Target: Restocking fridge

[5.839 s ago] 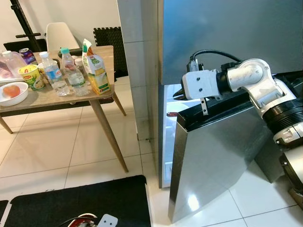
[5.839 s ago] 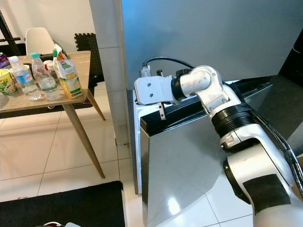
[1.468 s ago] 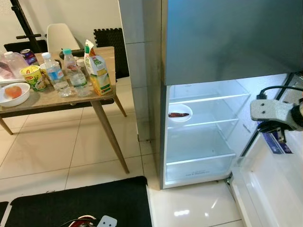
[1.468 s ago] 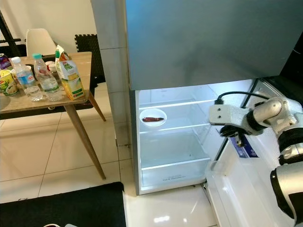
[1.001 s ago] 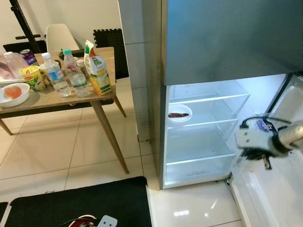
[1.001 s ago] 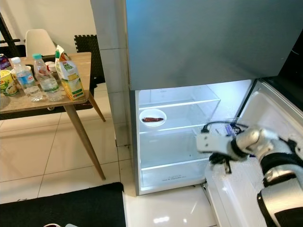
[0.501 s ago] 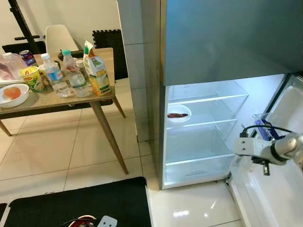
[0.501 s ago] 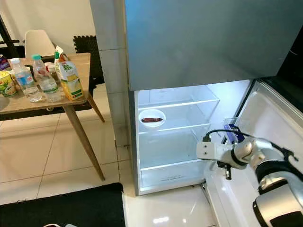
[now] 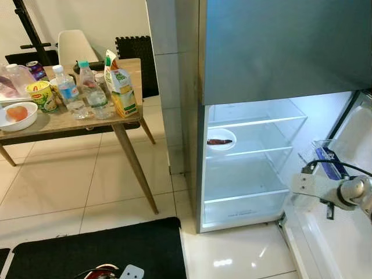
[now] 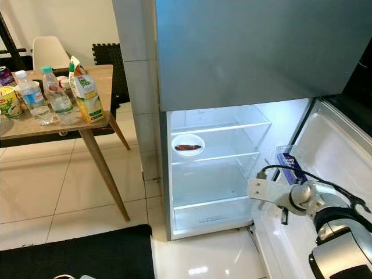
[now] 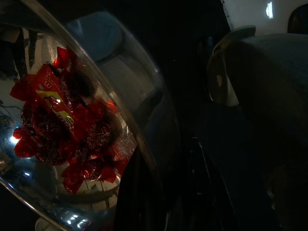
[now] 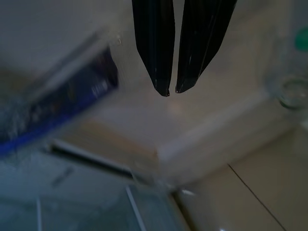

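The fridge (image 9: 256,64) stands with its lower compartment lit and its door (image 9: 340,244) swung wide to the right. On the middle glass shelf sits a small white bowl (image 9: 220,139) with something dark red in it. A blue box (image 9: 329,163) rests in the door bin. My right gripper (image 9: 329,211) hangs low by the inside of the door, shut and empty; in the right wrist view its tips (image 12: 172,90) nearly touch. On the wooden table (image 9: 55,120) stand a juice carton (image 9: 121,84) and water bottles (image 9: 65,88). The dark left wrist view shows a shiny bowl of red wrappers (image 11: 62,130).
A cup of noodles (image 9: 40,96) and a white bowl (image 9: 16,115) with something orange also sit on the table. A white chair (image 9: 72,45) stands behind it. A black mat (image 9: 99,250) lies on the tiled floor in front of me.
The fridge door went from nearly shut to fully open. My right arm then dropped from the door's top edge to low beside the door, drifting slightly right in the last half second.
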`<state>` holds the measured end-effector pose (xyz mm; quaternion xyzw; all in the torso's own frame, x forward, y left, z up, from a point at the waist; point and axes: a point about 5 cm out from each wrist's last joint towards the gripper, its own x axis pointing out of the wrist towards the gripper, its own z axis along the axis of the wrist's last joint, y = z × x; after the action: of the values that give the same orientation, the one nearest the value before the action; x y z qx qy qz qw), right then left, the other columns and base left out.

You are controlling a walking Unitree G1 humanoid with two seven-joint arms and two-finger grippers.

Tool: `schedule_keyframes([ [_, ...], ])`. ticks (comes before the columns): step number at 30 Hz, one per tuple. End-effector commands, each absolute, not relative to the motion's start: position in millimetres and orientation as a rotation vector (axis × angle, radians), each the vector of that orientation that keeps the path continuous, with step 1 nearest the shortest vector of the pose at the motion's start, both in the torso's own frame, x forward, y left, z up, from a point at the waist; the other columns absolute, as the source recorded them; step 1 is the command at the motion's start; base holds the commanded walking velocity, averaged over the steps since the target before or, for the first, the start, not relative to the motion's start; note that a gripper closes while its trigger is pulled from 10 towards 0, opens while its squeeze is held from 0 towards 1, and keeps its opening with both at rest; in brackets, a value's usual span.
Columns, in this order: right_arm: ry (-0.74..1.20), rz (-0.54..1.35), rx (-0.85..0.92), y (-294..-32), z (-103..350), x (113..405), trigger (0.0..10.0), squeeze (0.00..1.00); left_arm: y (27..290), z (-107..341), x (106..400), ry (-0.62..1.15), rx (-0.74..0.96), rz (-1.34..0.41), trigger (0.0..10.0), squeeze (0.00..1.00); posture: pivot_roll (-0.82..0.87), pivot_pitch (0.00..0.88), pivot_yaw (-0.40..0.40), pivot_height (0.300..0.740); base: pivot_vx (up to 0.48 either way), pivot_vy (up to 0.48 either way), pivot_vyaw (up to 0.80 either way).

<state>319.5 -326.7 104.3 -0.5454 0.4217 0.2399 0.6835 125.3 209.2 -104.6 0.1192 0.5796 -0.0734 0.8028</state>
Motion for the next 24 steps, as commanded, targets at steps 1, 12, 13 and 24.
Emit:
schedule_keyframes([
  [1, 0.953, 0.5, -1.225, -332.3, 105.6, 318.0, 10.0, 0.0, 203.1, -106.3, 123.0, 1.249, 0.235, -0.169, 10.0, 0.0, -0.09, 0.0, -0.017, 0.74, 0.0, 0.0, 0.0],
  [12, 0.974, 0.323, -1.271, -358.5, 119.1, 312.6, 10.0, 0.0, 203.9, -106.0, 123.4, 1.247, 0.238, -0.168, 10.0, 0.0, -0.09, 0.0, -0.014, 0.74, 0.0, 0.0, 0.0],
  [13, 0.974, 0.304, -1.279, -360.9, 120.4, 312.1, 10.0, 0.0, 204.1, -106.0, 123.4, 1.247, 0.238, -0.168, 10.0, 0.0, -0.09, 0.0, -0.013, 0.74, 0.0, 0.0, 0.0],
  [24, 1.002, 0.17, -1.348, -380.6, 128.1, 304.3, 10.0, 0.0, 204.2, -106.0, 123.4, 1.248, 0.238, -0.167, 10.0, 0.0, -0.09, 0.0, -0.012, 0.74, 0.0, 0.0, 0.0],
])
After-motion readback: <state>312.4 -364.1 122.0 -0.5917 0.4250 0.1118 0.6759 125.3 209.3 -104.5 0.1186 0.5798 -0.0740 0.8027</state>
